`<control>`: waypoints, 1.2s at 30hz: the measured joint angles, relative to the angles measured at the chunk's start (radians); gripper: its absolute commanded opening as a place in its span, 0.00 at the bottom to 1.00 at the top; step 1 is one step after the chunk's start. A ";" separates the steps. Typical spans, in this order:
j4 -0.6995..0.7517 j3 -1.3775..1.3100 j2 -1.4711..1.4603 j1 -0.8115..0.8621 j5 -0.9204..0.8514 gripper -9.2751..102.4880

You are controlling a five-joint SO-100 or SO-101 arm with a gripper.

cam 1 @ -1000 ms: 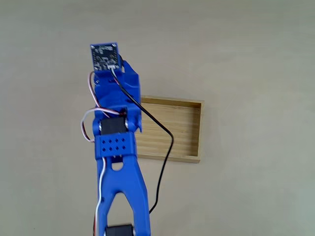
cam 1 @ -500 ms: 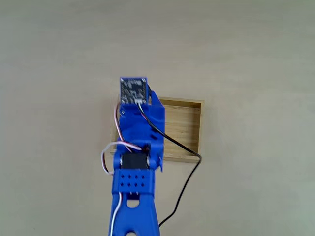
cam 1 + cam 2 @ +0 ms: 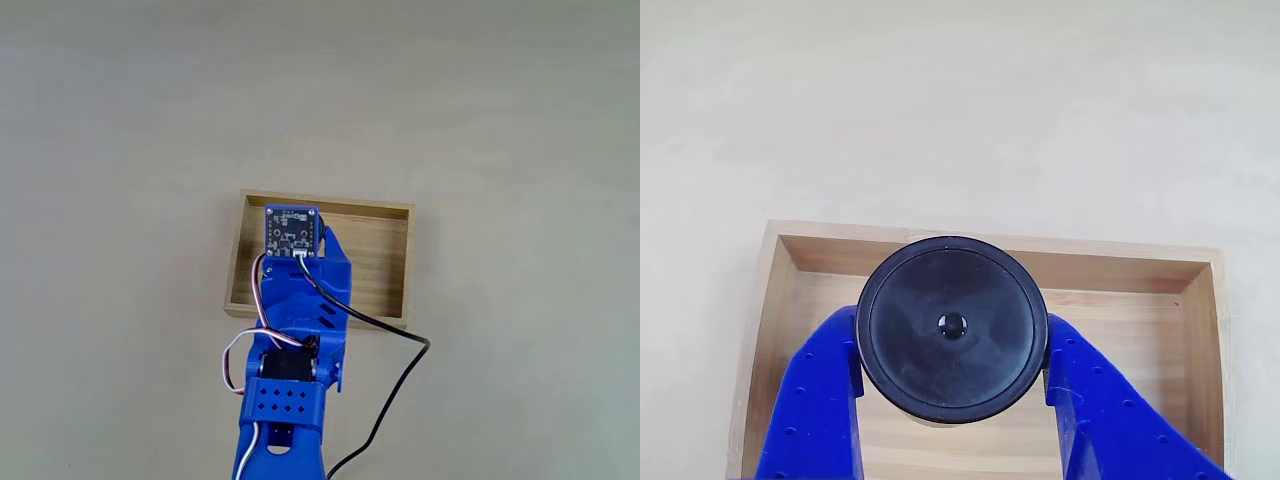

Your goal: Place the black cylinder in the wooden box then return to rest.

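In the other view, the left blue finger of the gripper presses against the side of the small matte black cylinder with a dimpled round top, and the right blue finger presses the opposite side, so the gripper is pinching the cylinder. Beneath it lies the shallow pale wooden box with low walls, whose plank floor shows on both sides of the cylinder. In the fixed view, the blue arm reaches from the bottom edge over the box on the pale tabletop.

The carry looks complete. Whether the cylinder already touches the floor cannot be told. Releasing it and returning to rest remain.
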 measured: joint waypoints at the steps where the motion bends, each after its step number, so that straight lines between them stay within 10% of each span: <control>1: -0.009 0.006 0.000 0.002 0.003 0.25; 36: -0.163 0.081 0.114 0.055 0.006 0.25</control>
